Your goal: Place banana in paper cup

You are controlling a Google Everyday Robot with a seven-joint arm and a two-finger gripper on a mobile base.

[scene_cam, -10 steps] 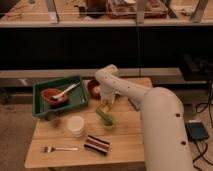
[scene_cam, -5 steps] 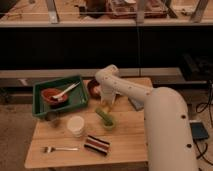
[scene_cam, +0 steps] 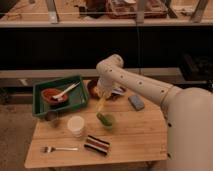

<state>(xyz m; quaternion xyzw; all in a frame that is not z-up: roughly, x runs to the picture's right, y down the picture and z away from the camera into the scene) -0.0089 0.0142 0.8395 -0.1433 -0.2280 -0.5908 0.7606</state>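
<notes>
My gripper [scene_cam: 102, 96] is at the middle of the wooden table [scene_cam: 135, 135], just right of the green tray. It is shut on the banana [scene_cam: 101, 105], a pale-yellow curved piece that hangs down from the fingers. The banana's lower end is just above the small green bowl [scene_cam: 106, 120]. The paper cup [scene_cam: 76, 125], white and upright, stands on the table to the lower left of the gripper, apart from the banana.
A green tray [scene_cam: 75, 102] at the left holds a red bowl [scene_cam: 51, 95] and a white spoon [scene_cam: 66, 90]. A fork [scene_cam: 59, 148] and a striped packet [scene_cam: 97, 144] lie near the front edge. A blue object [scene_cam: 136, 102] lies at the right.
The arm has risen a little with the banana in the gripper. The things on the table have not moved, except the green piece at the small green bowl.
</notes>
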